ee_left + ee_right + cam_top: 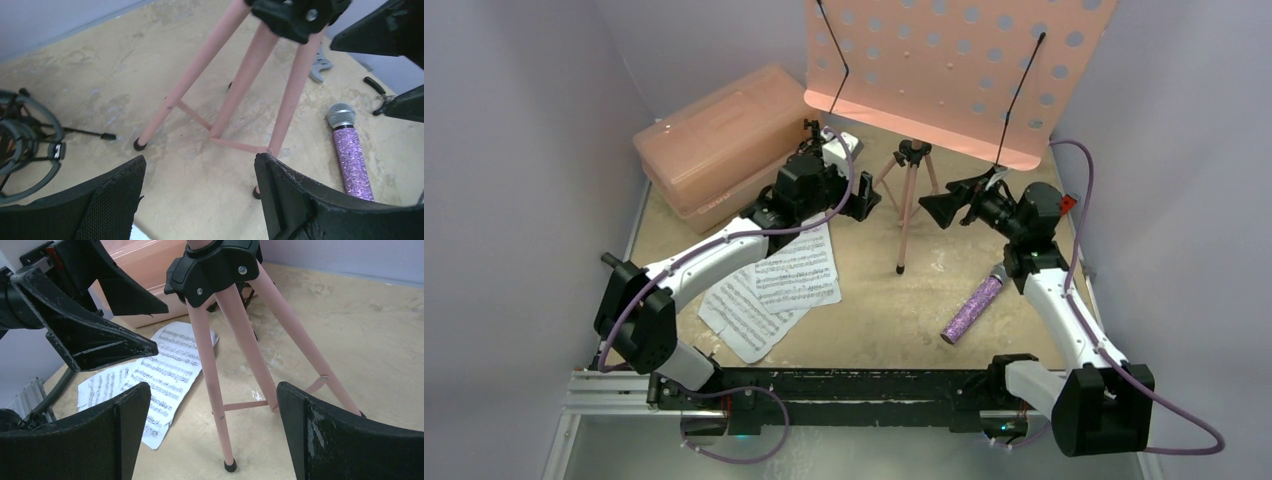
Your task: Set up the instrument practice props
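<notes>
Left gripper (199, 160) and right gripper (214, 387) both spread wide, empty, flanking the tripod legs of the upright pink music stand (911, 190) at mid-table, likely to steady it; sheet-music pages (774, 285) and purple microphone (972, 308) flat nearby, not yet placed

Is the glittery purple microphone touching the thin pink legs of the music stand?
Apart. In the top view, bare tan table lies between the glittery purple microphone and the pink music stand's nearest leg; the left wrist view agrees.
</notes>
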You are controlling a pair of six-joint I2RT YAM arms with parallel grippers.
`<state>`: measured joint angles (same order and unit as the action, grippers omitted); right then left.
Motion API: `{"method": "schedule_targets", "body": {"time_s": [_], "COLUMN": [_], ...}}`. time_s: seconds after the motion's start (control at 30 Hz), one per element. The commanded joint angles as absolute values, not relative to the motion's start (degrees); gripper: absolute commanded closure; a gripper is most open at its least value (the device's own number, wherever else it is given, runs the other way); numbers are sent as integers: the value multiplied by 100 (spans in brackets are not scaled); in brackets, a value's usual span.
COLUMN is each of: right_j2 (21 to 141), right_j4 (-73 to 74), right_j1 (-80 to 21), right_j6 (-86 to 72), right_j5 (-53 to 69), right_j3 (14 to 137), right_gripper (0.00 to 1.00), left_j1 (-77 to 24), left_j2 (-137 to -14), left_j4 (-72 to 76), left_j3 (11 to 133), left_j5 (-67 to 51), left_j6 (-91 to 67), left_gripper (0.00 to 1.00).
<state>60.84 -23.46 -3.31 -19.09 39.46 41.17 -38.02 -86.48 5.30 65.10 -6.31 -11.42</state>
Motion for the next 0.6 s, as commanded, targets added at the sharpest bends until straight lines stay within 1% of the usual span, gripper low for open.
{"method": "schedule_targets", "body": {"time_s": [0.0,0.37,0.57], "right_j2": [6177,6865,6597], "right_j4": [-2898,-3193,-2910], "right_j1": [-332,-331,-334], "right_j6": [-2050,-2205,-2310], "right_j5": [3828,3819,3765], "right_j3": [4224,4388,4237], "right_gripper": [2,3,2], "left_j1": [-3896,-4068,-3926], "left_j2": [-8770,-8762,-8398], "left_j4": [1011,1704,1451], "left_j3": [6909,6315,5860], "left_j5": [-1017,-1109,-686], "left_j6": [-1278,-1940,-2207], "left_gripper": [22,23,18]}}
